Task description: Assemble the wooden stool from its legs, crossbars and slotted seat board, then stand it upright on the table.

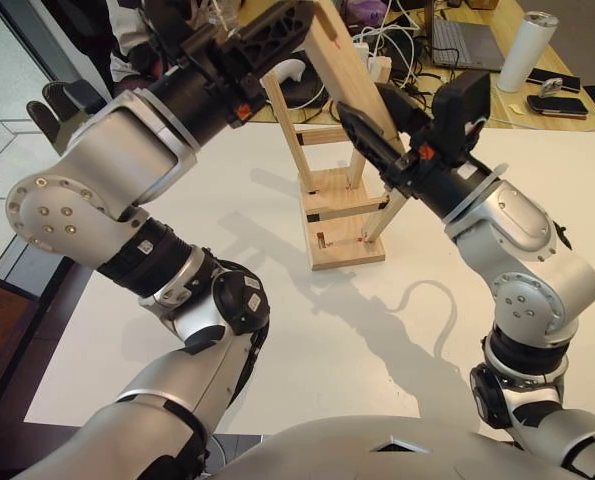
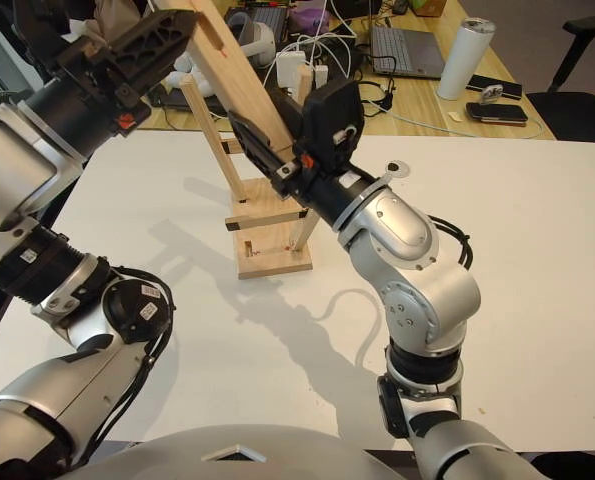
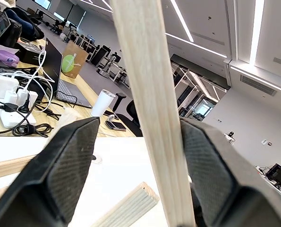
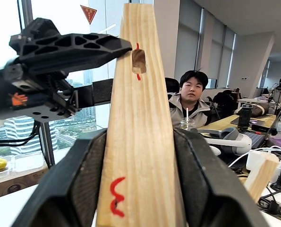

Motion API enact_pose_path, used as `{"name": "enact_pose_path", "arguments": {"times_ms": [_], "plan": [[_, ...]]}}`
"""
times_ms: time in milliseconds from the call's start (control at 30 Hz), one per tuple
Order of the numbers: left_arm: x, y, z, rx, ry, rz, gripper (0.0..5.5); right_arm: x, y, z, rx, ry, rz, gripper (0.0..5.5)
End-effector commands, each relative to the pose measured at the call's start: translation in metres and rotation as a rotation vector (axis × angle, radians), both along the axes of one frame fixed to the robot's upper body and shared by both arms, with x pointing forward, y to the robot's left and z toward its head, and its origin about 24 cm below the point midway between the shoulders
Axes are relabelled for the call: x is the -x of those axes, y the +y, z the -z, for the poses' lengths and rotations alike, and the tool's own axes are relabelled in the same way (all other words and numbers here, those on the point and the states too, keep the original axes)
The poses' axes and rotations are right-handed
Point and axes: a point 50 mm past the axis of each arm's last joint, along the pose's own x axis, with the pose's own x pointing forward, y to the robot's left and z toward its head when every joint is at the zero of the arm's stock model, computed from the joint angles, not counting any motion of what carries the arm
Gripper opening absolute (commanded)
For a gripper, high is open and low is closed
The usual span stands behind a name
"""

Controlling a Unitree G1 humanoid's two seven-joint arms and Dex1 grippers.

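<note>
Wooden leg (image 2: 235, 78) | right end effector (image 4: 139, 161) clamped | left end effector (image 3: 140, 151) astride, gapped

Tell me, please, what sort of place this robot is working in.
Most likely an open-plan office or lab: a laptop and power strip sit on the desk behind the white table holding the stool, and long ceiling lights run over rows of workstations.

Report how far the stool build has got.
Done: the seat board rests on the table with thin legs and a crossbar fitted above it. In hand: the right gripper clamps a wide plank; the left gripper straddles its top loosely. Left: seat that plank, then probably flip everything upright.
</note>
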Motion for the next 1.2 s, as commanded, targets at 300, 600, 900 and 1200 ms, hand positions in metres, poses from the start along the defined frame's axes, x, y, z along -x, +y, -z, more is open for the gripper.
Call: {"name": "enact_pose_path", "arguments": {"times_ms": [300, 600, 900, 1200], "plan": [[0.0, -0.011, 0.004, 0.003, 0.088, 0.043, 3.09, 0.02, -0.015, 0.022, 0.212, -0.096, -0.123, 2.05], [0.013, -0.014, 0.001, 0.035, 0.115, 0.092, 2.04, 0.022, -0.021, 0.028, 0.291, -0.164, -0.144, 2.05], [0.012, -0.002, -0.01, 0.114, 0.098, 0.05, 1.7, 0.019, -0.031, 0.035, 0.353, -0.182, -0.143, 2.05], [0.014, -0.017, -0.015, 0.097, 0.021, 0.049, 1.67, 0.017, -0.002, 0.04, 0.302, -0.171, -0.121, 2.05]]}}
